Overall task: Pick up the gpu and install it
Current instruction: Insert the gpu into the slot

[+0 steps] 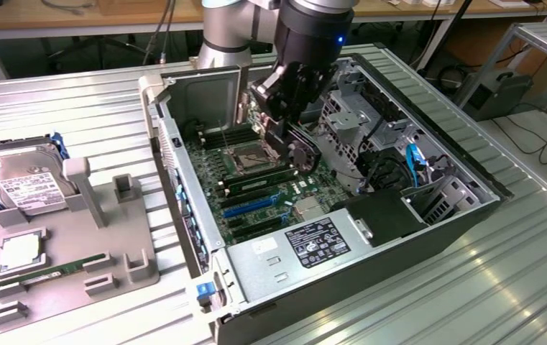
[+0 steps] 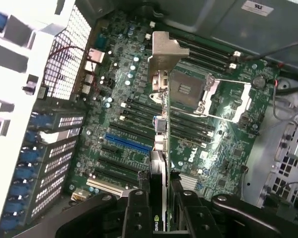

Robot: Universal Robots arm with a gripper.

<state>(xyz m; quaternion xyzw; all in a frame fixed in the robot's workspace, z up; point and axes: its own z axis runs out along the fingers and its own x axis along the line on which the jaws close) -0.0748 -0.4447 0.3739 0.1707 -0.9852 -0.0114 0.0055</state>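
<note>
Hanging inside the open grey tower computer case, the black two-fingered gripper is clamped on the gpu. This is a thin black card seen edge-on, its silvery metal bracket at the end farthest from the fingers. The card sits above the green motherboard, over the dark memory slots beside the bare processor socket. The blue expansion slot lies to one side, apart from it. The card's long axis seems angled to that slot, not yet lined up.
</note>
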